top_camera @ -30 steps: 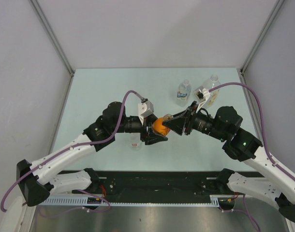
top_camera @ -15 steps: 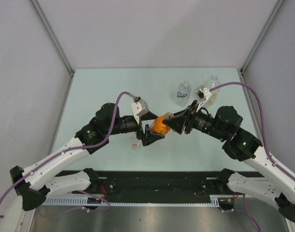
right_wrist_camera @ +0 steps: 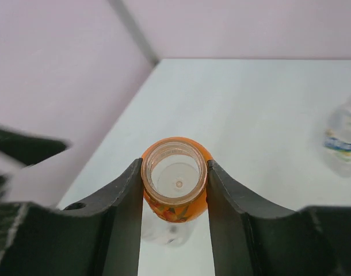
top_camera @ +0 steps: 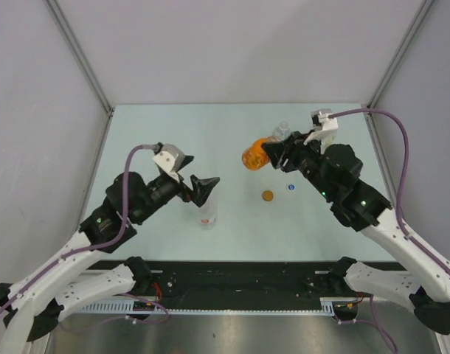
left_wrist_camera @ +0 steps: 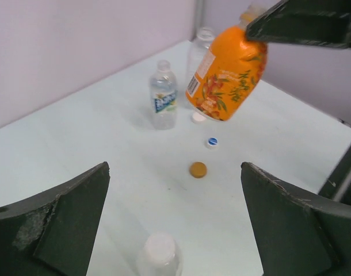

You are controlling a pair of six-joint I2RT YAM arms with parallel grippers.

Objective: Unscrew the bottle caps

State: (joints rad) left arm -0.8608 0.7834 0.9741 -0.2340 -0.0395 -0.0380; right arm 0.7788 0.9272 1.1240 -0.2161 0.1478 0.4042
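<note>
Your right gripper (right_wrist_camera: pixel 175 172) is clamped on the orange bottle (right_wrist_camera: pixel 172 211), with 1 finger (right_wrist_camera: pixel 121 213) on each side of its neck, just under the rim. The wrist view looks straight into the open, uncapped mouth. From above, you can see the bottle held off the table (top_camera: pixel 158 140), tilted, with its base pointing toward the left arm.

Your left gripper (top_camera: pixel 209 188) stands with its 2 fingers wide apart and holds nothing. It is well apart from the orange bottle, toward the near left. A small clear bottle (top_camera: pixel 206 214) stands upright just below and ahead of those parted fingers, with its white cap (left_wrist_camera: pixel 158 248) on.

3 loose caps lie on the table between the 2 grippers. The orange-brown cap (top_camera: pixel 267 195) is nearest you, and the blue cap (top_camera: pixel 290 187) is just beyond it to the right. A second white cap (left_wrist_camera: pixel 198 117) lies farther back, under the held bottle as the left wrist view shows it.

Behind the caps, the blue-labelled bottle (left_wrist_camera: pixel 163 95) stands upright. The large clear bottle (left_wrist_camera: pixel 199 49) stands just beside it, partly hidden by the orange one. You can tell from the left wrist view that those 2 are uncapped.
</note>
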